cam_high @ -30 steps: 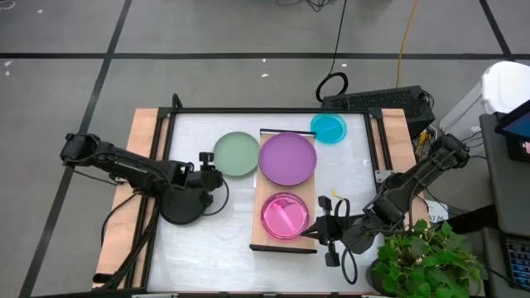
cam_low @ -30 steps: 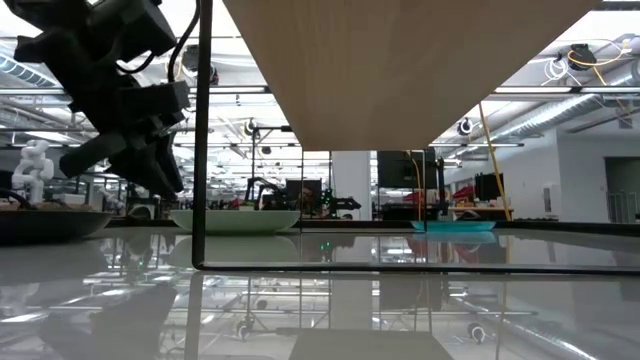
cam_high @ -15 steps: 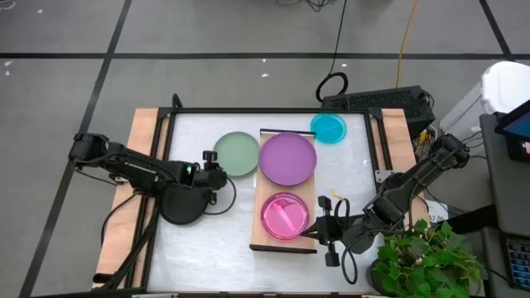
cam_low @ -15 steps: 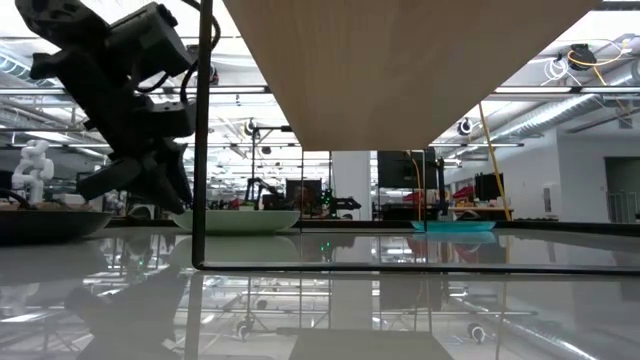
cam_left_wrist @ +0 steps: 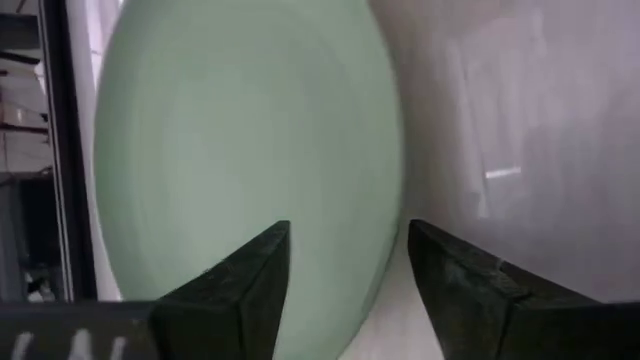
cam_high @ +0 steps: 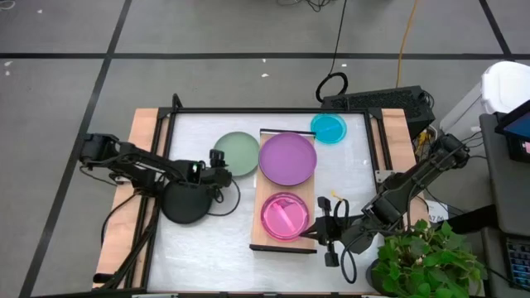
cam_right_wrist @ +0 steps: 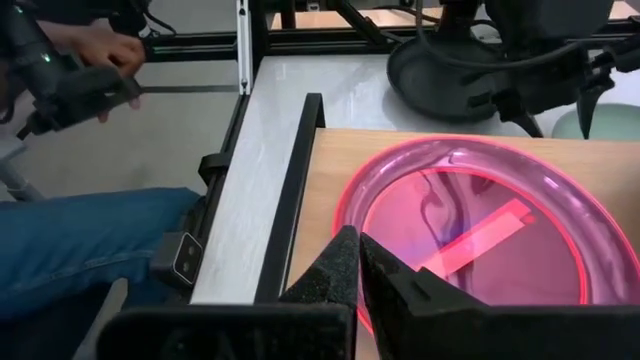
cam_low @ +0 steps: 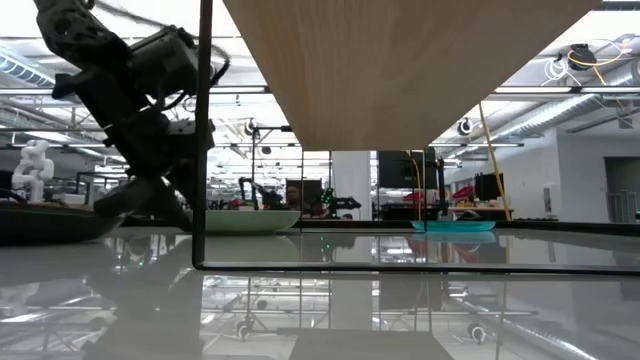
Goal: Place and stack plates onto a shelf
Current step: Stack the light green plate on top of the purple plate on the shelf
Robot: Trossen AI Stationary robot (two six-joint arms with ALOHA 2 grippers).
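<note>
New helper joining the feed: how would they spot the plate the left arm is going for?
Start at the long light-wood shelf board in the middle of the white table. Just off its far left corner, on the tabletop beside the round purple plastic plate, lies the round sage-green plastic plate. It is the only green one, with the left gripper's open fingers at its edge.

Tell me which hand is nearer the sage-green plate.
Left. The left hand is open right at the sage-green plate's edge, its fingers straddling the rim. The right hand sits shut by the pink plate, far across the shelf.

Overhead downward, level tabletop, two close wrist views
</note>
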